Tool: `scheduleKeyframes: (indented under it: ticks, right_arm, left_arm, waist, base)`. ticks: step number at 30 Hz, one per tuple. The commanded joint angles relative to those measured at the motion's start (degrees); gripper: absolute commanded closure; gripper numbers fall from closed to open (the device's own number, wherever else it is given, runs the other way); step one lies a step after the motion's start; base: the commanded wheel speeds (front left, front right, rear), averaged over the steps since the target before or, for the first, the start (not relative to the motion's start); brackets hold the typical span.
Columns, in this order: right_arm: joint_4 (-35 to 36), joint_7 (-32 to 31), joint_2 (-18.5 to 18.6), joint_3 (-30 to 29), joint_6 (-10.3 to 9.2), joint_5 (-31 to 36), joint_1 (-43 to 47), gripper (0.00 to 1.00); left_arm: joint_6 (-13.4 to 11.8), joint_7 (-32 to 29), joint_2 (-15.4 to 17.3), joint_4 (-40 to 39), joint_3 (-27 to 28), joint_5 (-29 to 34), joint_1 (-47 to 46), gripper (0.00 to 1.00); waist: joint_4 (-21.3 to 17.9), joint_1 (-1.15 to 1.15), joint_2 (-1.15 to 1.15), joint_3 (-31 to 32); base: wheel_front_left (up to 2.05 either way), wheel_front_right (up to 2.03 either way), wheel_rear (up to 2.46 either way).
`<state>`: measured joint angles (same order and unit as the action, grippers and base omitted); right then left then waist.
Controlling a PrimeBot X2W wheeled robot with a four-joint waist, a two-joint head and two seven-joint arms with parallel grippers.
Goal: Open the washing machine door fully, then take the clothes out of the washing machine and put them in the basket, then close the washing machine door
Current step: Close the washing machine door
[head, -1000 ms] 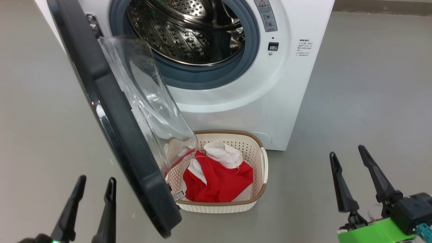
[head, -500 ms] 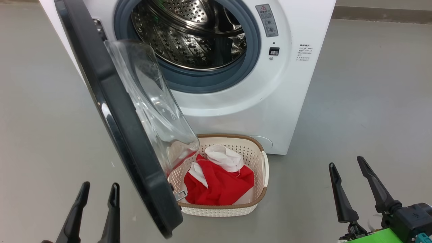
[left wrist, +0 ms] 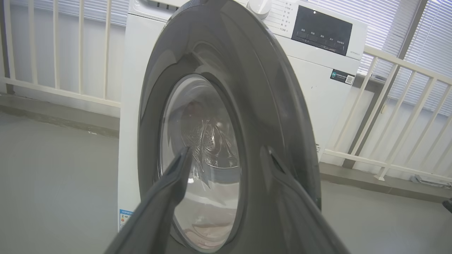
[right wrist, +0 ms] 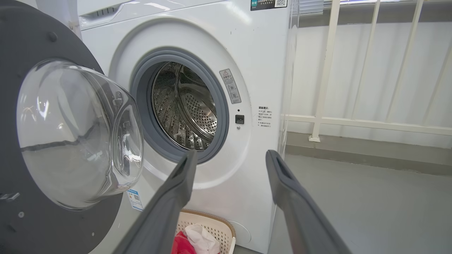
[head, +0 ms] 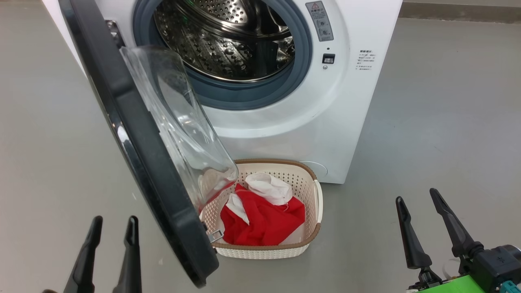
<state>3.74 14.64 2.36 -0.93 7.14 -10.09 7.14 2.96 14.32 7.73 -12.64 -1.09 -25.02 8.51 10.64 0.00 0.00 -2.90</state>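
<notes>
Washing machine door [head: 163, 191] faces the near left hand [head: 114, 220] (spread, empty); right hand [head: 416, 195], also spread, stands well apart.

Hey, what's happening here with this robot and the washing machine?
A two-armed robot is unloading a washing machine. The door stands open, the visible part of the drum looks empty, and the red and white clothes lie in the basket on the floor in front. The left gripper and right gripper are open and hold nothing. Closing the door is what remains.
</notes>
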Motion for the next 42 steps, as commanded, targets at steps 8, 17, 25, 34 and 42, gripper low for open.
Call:
scheduleKeyframes:
  ticks: [8, 17, 25, 34, 42]
  right_arm:
    - [1.2, 0.4, 0.5, 1.5, 0.35, -0.5, -1.5, 0.0]
    - [1.1, 0.4, 0.5, 1.5, 0.35, -0.3, -2.3, 0.0]
    - [0.8, 0.4, 0.5, 2.0, 0.35, 0.2, -3.9, 0.0]
    - [0.3, 0.4, 0.5, 2.0, 0.35, -0.1, -4.3, 0.0]
    - [0.2, 0.4, 0.5, 2.4, 0.35, -0.4, -4.4, 0.0]
  left_arm:
    - [0.3, -1.1, -3.1, -2.1, 5.0, -14.8, -4.9, 1.0]
    - [-4.0, -14.2, -4.3, -2.9, 10.9, -46.7, -11.3, 1.0]
    - [-11.5, -26.9, -2.6, -3.1, 13.8, -63.2, -15.6, 1.0]
    - [-14.3, -36.7, -1.3, -9.0, 10.6, -70.2, -13.8, 1.0]
    - [-14.9, -37.7, -1.6, -11.9, 9.0, -70.4, -12.7, 1.0]
  waist:
    - [0.2, 0.0, 0.0, -0.3]
    - [0.2, 0.0, 0.0, -1.8]
    - [-0.5, 0.0, 0.0, -3.5]
    - [-1.2, 0.0, 0.0, -3.5]
    - [-1.8, 0.0, 0.0, -3.5]
  base:
    - [0.0, 0.0, 0.0]
    - [0.0, 0.0, 0.0]
    - [0.0, 0.0, 0.0]
    - [0.0, 0.0, 0.0]
    - [0.0, 0.0, 0.0]
